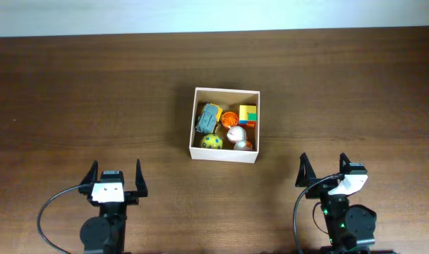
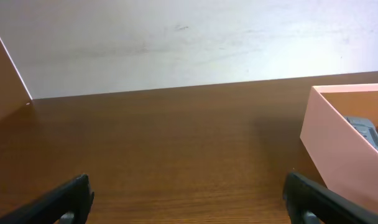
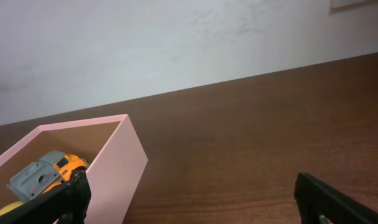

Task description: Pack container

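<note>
The container (image 1: 223,153), a square, shallow box with smooth pale pink walls and a tan inside, sits mid-table, ahead of and between both arms. Inside lie a grey toy (image 1: 209,116), a speckled yellow ball (image 1: 212,141), a round white toy (image 1: 235,133) and a bright cube (image 1: 248,114). The table (image 1: 94,92) is dark, grained wood. The left gripper (image 1: 116,171) and right gripper (image 1: 323,168) both gape wide, holding nothing.

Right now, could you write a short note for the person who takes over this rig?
Left claw: open, empty, at the near edge of the table.
Right claw: open, empty, also at the near edge.
Box: mid-table; neither claw touches it.
Done: every toy in view, such as the grey toy and the dotted yellow ball, lies inside the box.
Left: seemingly nothing to pick; no lid in view.
</note>
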Robot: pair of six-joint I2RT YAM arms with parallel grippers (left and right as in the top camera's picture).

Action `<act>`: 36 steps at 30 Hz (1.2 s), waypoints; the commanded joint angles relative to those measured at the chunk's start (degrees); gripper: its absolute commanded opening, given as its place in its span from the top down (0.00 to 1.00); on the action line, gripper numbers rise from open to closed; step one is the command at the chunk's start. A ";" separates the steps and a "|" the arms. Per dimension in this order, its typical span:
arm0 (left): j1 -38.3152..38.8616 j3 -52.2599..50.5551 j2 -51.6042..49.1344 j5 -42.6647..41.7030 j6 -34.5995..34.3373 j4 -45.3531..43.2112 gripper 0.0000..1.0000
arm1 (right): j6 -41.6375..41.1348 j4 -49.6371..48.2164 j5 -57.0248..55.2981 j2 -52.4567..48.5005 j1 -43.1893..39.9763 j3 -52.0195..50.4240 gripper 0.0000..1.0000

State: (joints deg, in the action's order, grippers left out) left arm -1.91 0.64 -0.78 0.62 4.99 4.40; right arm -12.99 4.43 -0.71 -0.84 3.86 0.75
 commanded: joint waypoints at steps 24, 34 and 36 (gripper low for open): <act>-0.24 -0.15 0.48 -0.46 0.92 0.37 0.01 | 0.70 0.26 0.09 0.66 0.48 -0.44 0.01; -0.24 -0.15 0.48 -0.46 0.92 0.37 0.01 | 0.70 0.26 0.09 0.66 0.48 -0.44 0.01; -0.24 -0.15 0.48 -0.46 0.92 0.37 0.01 | 0.70 0.26 0.09 0.66 0.48 -0.44 0.01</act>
State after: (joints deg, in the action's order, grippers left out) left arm -1.91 0.64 -0.78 0.62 4.99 4.40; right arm -12.88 4.43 -0.71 -0.84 3.86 0.75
